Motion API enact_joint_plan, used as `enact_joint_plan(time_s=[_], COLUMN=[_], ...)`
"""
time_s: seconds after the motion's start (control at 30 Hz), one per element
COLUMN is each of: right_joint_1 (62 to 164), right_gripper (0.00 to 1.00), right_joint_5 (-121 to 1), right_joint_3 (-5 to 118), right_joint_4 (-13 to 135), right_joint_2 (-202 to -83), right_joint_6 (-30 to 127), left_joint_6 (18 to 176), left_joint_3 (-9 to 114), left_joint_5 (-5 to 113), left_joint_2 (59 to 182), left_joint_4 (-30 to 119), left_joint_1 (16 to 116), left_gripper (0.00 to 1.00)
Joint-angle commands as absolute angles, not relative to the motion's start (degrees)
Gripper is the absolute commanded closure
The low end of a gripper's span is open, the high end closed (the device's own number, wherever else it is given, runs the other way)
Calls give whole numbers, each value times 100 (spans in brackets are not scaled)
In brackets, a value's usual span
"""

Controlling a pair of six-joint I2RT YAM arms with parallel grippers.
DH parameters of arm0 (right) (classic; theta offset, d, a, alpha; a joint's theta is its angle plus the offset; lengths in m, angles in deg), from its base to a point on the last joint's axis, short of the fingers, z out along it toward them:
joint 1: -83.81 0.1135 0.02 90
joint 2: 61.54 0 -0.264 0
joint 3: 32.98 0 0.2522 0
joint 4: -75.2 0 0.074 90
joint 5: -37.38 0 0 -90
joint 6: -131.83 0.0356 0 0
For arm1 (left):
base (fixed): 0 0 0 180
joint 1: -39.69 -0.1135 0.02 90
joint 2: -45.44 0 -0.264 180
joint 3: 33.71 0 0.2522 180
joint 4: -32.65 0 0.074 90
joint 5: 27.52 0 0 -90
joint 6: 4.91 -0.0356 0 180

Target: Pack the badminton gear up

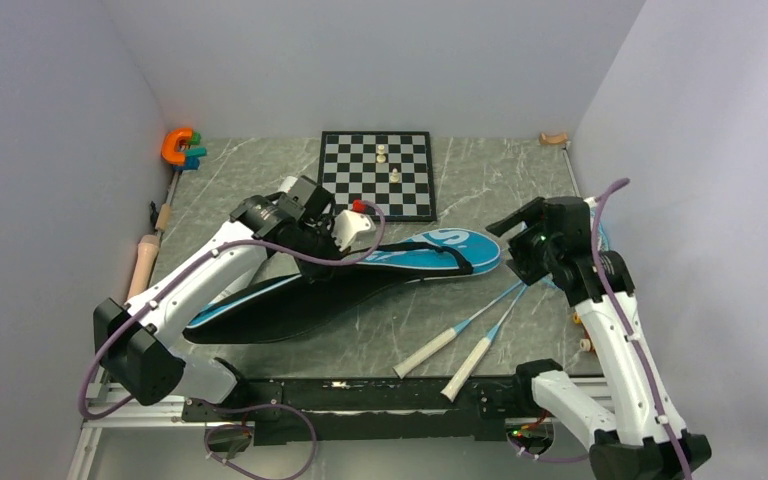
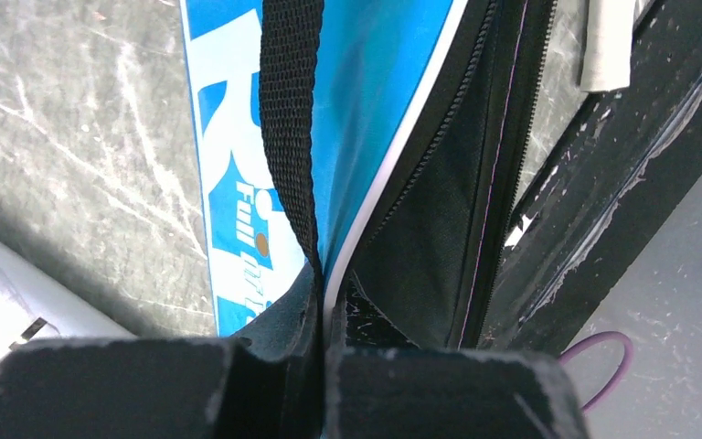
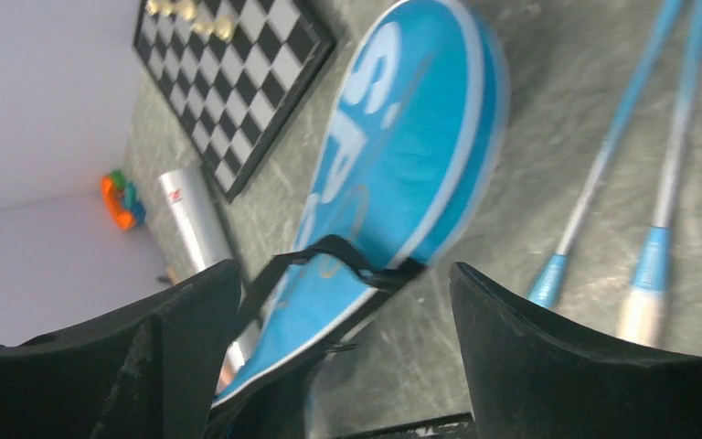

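Where visible, two rackets (image 1: 428,352), one bag (image 1: 430,250)

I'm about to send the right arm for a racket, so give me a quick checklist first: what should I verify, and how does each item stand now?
1. Left gripper shut on the bag edge: ok.
2. Right gripper open and empty: ok.
3. Bag unzipped, black lining showing: ok.
4. Both rackets lying on the table, handles toward the arms: ok.
5. Racket heads free of the bag: ok.
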State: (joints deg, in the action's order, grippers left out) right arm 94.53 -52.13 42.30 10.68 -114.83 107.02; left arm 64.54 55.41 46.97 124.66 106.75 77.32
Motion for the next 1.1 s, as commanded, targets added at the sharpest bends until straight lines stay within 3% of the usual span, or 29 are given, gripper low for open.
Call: enact_joint_plan(time_s=[0.0, 0.33, 0.73, 1.07], right_joint_1=[9187, 8869, 8887, 8903], right_gripper=[13, 21, 58, 60], right_joint_5=[-4320, -3478, -3539, -3666], right_joint_3=[4282, 3324, 2686, 2565], right_joint_4=[34, 182, 1312, 1896], right_joint_2=[-11357, -12314, -13264, -14061], right_joint_6=[10426, 10610, 10726, 10733], left_joint_6=[6713, 6672, 6630, 6620], left_joint_3=[5960, 6106, 6101, 6173], left_joint_5=[4413, 4534, 4678, 4994], left_joint_2=[12114, 11443, 11006, 10854], left_joint_4=[10619, 10765, 10791, 10715], left_joint_1=[7508, 7401, 7308, 6954], left_gripper=[100, 100, 100, 100])
